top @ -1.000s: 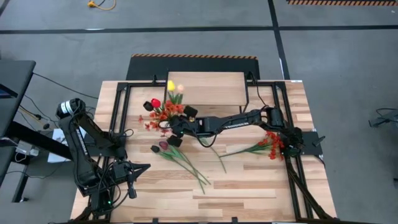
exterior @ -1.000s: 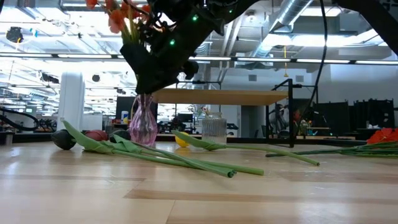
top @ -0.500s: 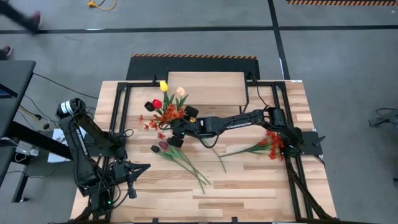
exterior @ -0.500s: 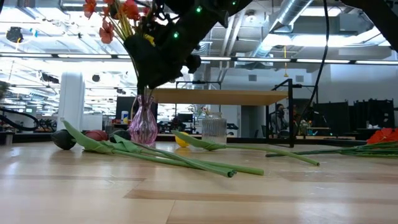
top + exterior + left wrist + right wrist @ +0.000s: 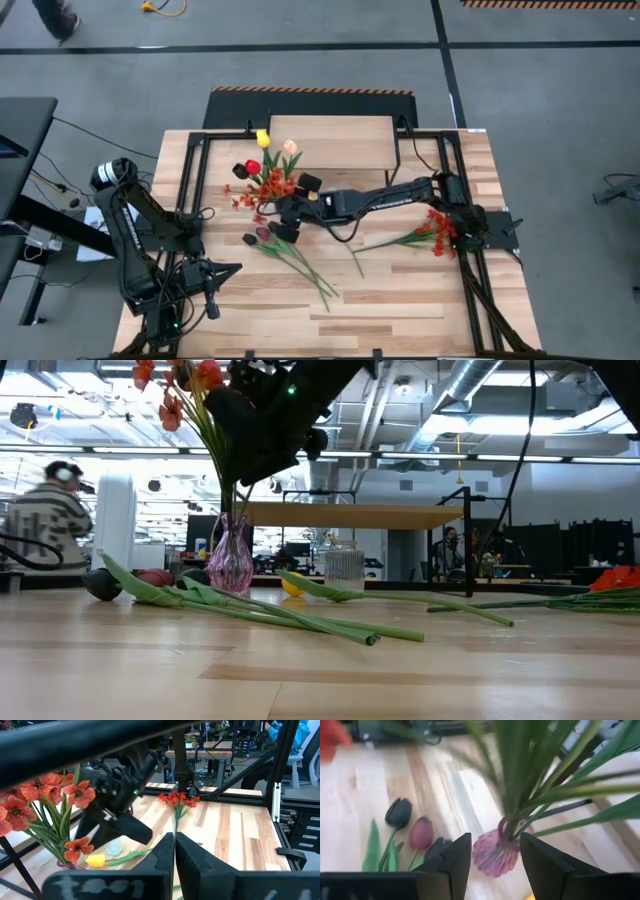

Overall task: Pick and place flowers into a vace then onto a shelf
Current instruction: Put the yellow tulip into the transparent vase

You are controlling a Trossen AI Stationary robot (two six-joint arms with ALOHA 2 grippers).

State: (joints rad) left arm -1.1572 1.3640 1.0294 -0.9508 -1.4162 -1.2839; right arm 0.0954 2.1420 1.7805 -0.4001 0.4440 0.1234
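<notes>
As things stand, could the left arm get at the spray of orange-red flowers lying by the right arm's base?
Probably not. The left gripper is shut and parked at the table's near left corner; the spray lies across the table, with the right gripper and vase between.

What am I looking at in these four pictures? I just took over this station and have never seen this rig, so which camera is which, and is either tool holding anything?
Two dark robot arms work at a plank table. The high view looks straight down; the low view looks level across the tabletop; each wrist view looks out past that arm's own fingers.

The right tool reaches across to a pink glass vase that already holds a bunch of flowers. Its fingers stand open on either side of the vase, gripping nothing. The left tool is shut and empty, parked at the table's near left corner.

On the table lie a few dark tulips beside the vase and an orange-red spray near the right arm's base. The shelf, a small wooden stand, sits at the far edge behind the vase.
</notes>
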